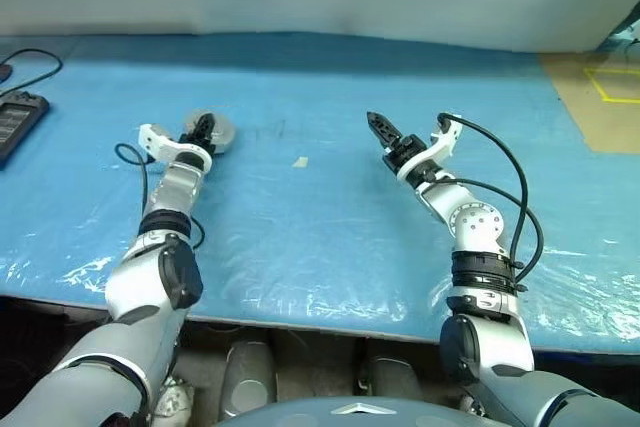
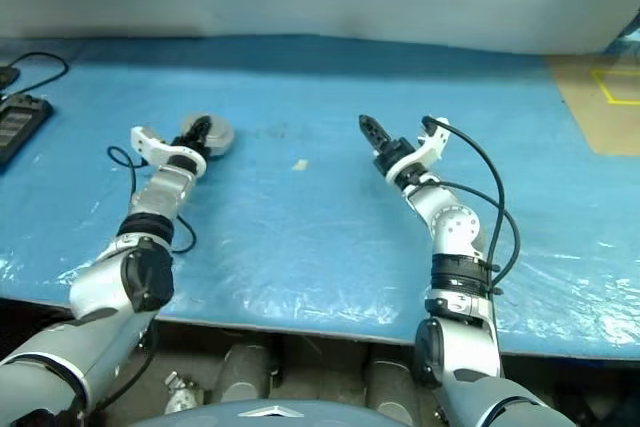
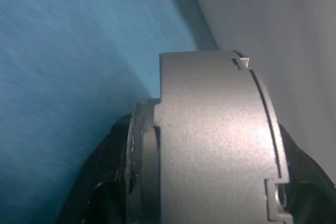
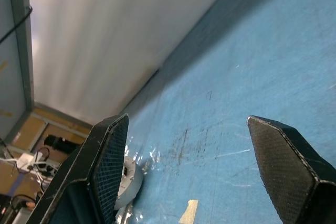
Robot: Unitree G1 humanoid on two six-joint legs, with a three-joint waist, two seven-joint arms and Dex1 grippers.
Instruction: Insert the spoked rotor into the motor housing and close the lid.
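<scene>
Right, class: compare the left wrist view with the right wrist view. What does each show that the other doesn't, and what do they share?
Left wrist view: the motor housing close up and edge-on, clamped between the black fingers of the left gripper. Right wrist view: the right gripper open with nothing between its fingers, plus a scrap of tape on the table. Shared: the blue table cover and the pale wall behind it.
</scene>
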